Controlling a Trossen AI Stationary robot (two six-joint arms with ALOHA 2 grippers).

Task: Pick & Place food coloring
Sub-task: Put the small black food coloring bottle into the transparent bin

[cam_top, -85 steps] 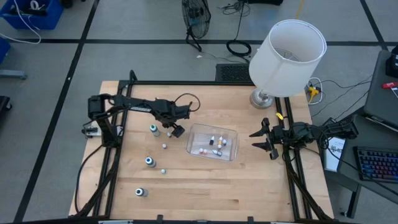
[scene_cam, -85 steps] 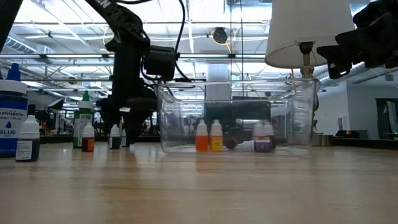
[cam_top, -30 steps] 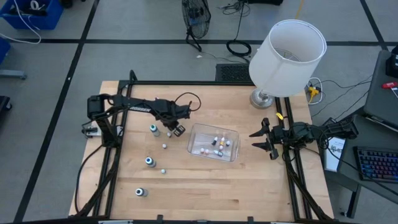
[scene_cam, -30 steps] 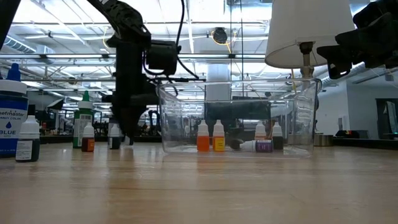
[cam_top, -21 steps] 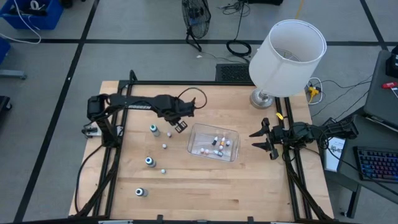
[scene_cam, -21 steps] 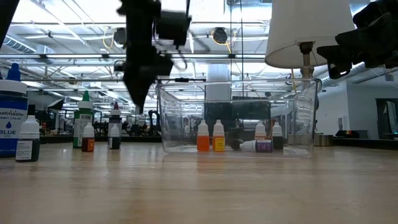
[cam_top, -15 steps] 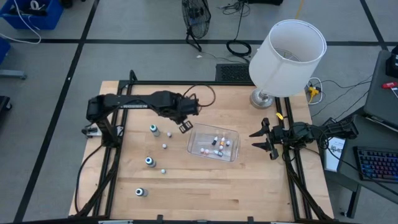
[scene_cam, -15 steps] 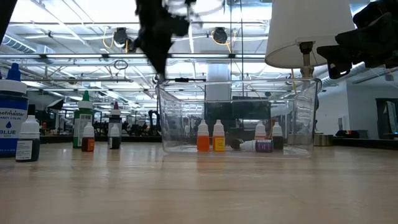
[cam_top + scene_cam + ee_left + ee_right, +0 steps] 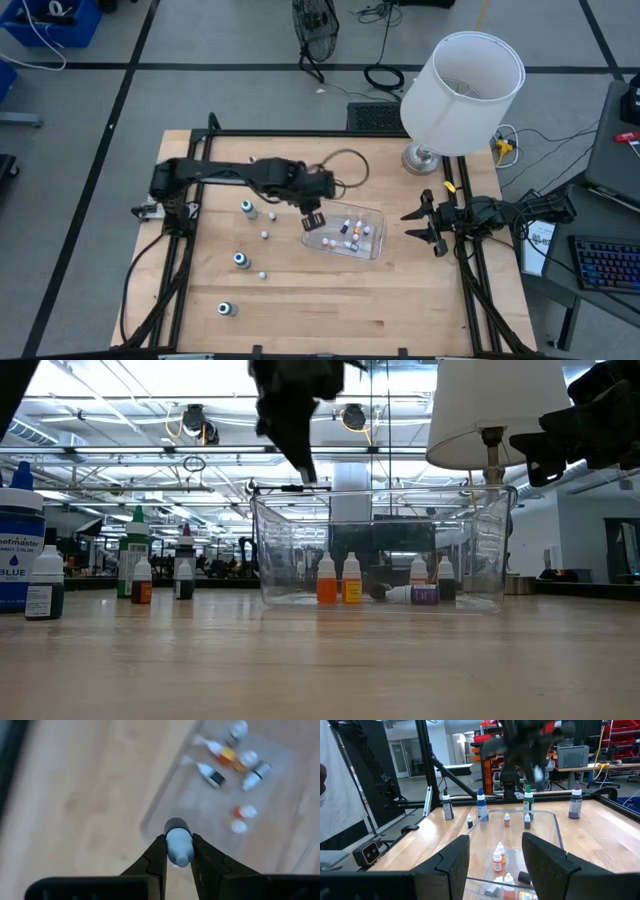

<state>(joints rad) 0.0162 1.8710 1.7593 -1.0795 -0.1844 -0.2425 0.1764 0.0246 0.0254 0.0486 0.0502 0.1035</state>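
High view: left gripper (image 9: 313, 220) hovers over the clear tub's (image 9: 375, 248) left edge, mid-bench. Left wrist view: its fingers (image 9: 156, 857) pinch a food coloring bottle (image 9: 178, 846) above the tub. Right wrist view: right gripper (image 9: 494, 857), at the bench's right edge, is spread apart.

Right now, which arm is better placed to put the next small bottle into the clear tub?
The left. Its gripper already holds a small bottle between its fingers, at the edge of the clear tub. The right gripper waits open and empty beside the tub's far side.
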